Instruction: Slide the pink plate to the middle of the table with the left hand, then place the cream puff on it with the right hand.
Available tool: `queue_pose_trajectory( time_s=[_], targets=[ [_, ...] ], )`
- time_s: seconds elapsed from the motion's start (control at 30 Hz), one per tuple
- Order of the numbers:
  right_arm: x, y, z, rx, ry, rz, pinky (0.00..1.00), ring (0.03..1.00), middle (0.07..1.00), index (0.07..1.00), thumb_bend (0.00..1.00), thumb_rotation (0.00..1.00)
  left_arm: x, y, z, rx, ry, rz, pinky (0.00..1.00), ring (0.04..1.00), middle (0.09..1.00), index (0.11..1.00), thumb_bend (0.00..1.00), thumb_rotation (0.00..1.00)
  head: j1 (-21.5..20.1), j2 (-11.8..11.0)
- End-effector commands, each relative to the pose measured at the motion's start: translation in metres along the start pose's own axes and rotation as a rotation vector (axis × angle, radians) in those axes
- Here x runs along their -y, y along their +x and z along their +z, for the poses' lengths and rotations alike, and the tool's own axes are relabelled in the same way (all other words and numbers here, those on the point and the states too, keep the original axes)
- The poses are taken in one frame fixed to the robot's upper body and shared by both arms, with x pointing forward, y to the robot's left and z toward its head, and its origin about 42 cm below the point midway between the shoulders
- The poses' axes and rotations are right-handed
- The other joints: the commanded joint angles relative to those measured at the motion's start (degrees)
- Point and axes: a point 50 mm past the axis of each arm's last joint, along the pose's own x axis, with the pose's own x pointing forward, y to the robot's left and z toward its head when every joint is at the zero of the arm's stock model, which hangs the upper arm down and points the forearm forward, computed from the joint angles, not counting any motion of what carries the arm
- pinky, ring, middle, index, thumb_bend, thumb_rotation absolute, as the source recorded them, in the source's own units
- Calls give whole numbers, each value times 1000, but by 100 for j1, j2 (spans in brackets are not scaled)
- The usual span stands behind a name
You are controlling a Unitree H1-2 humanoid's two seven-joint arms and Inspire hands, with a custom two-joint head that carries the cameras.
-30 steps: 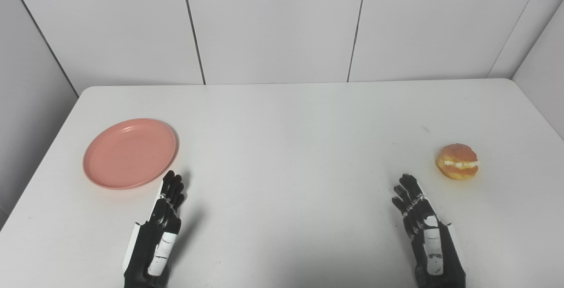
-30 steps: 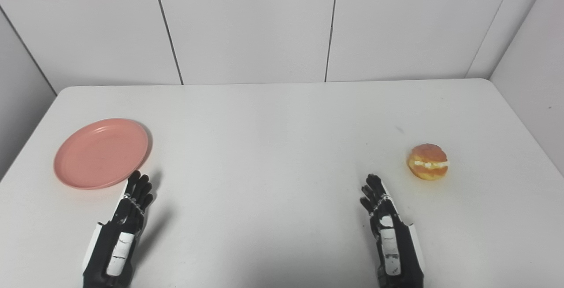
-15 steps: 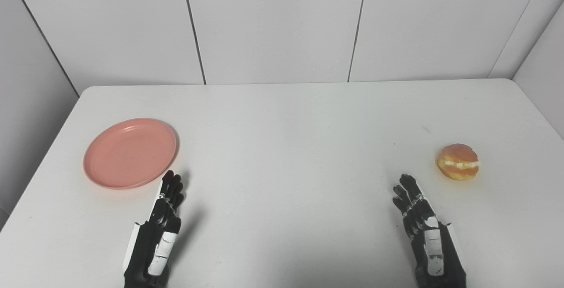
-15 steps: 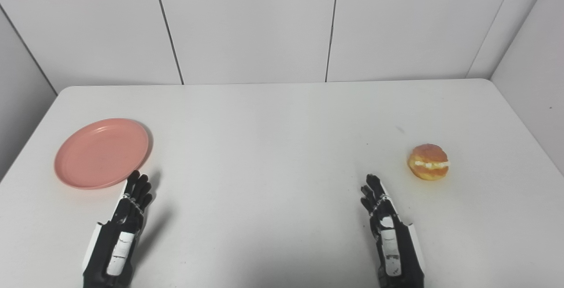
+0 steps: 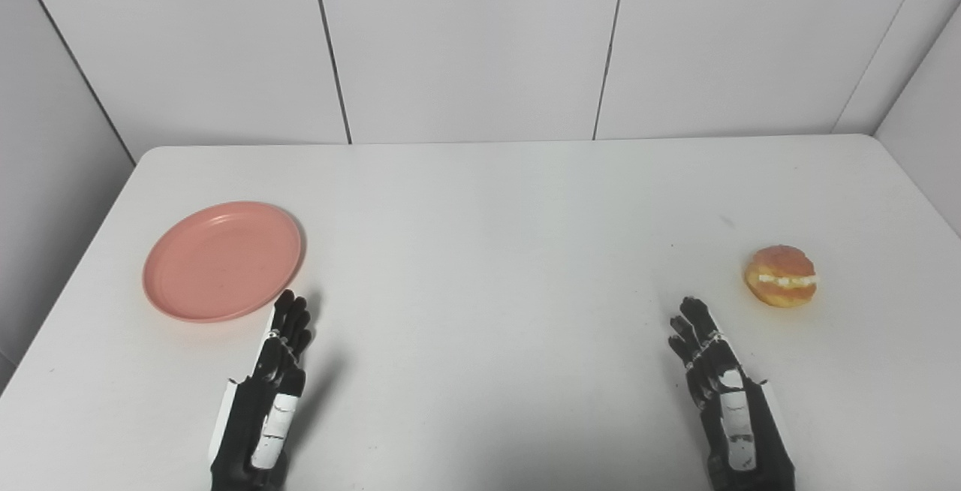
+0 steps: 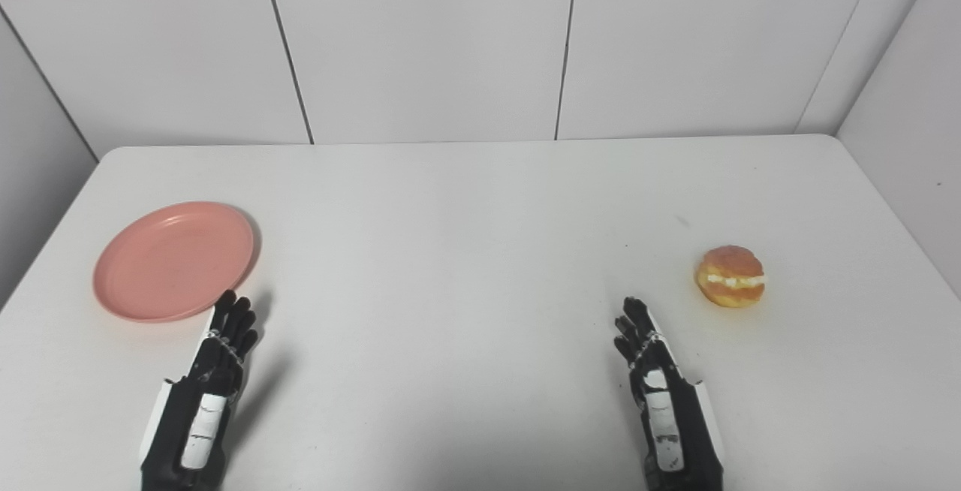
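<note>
Pink plate (image 5: 222,261): round, shallow, raised rim, flat on desk (image 5: 488,221) at far left. Left hand (image 5: 263,401) just beside its near-right edge, fingers straight, holding nothing. Right hand (image 5: 724,401) same pose, released, near front right. Cream puff (image 5: 780,275): golden, white cream seam, sits beyond right hand, apart.
</note>
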Motion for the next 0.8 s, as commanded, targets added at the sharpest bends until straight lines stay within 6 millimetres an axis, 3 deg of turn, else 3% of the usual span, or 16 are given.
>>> queue_pose_trajectory(
  time_s=[0.0,0.43,0.63,0.77],
  targets=[
    [8,-13,-9,-67,-8,-16,967,957,964,918,855,958,8,-21,-20,-125,-27,25,1000,1000,1000,1000,881,856,1,2],
    [11,-12,-12,-72,-5,-14,967,961,967,920,853,955,12,-20,-23,-133,-22,12,1000,1000,1000,1000,913,865,142,-90],
    [20,-11,-16,-80,-11,-17,964,962,974,932,839,973,21,-18,-29,-126,-14,7,1000,1000,1000,1000,926,868,467,-275],
    [28,-10,-22,-89,-17,-16,965,963,978,936,844,980,31,-16,-35,-113,7,6,1000,1000,1000,1000,938,880,762,-515]
  ],
)
